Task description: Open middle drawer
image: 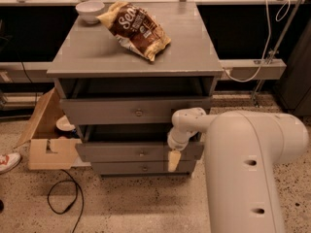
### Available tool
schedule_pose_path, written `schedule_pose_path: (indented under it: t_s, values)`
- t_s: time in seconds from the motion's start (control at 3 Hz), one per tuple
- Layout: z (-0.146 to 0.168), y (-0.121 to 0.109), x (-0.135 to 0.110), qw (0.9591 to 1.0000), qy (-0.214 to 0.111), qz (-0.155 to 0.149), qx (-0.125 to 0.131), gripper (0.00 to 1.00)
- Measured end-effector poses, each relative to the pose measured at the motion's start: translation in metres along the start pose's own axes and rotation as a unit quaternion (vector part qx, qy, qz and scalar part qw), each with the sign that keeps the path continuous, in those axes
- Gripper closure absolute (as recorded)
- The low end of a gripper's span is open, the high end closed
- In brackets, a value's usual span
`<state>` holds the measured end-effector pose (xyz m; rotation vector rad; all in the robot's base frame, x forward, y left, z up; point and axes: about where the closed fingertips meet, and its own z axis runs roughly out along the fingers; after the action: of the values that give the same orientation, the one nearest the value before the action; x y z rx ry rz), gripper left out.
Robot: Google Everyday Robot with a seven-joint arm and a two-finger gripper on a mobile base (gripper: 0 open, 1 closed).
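Observation:
The middle drawer (pixel 112 152) is a low grey front with a small round knob (pixel 142 153), second of three in a grey cabinet. It stands pulled out a little, with a dark gap above it. My gripper (pixel 173 160) hangs at the drawer's front, right of the knob, its cream tip pointing down over the lower edge. My white arm (pixel 243 169) fills the lower right and hides only a small part of the cabinet's right side. The taller top drawer (pixel 107 111) is above and the lowest drawer (pixel 121 168) below.
A brown chip bag (pixel 136 29) and a white bowl (pixel 90 9) lie on the cabinet top. A cardboard box (pixel 46 144) stands on the floor to the left, with a black cable (pixel 63 198) and a shoe (pixel 7 161) nearby.

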<state>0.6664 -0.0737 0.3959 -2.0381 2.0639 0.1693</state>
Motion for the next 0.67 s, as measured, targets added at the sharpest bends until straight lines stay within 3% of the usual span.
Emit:
schedule_pose_path:
  t_s: [0.33, 0.67]
  values:
    - [0.003, 0.019, -0.007, 0.9985, 0.028, 0.011, -0.045, 0.19]
    - [-0.009, 0.035, -0.017, 0.9973, 0.042, 0.02, -0.057, 0.42]
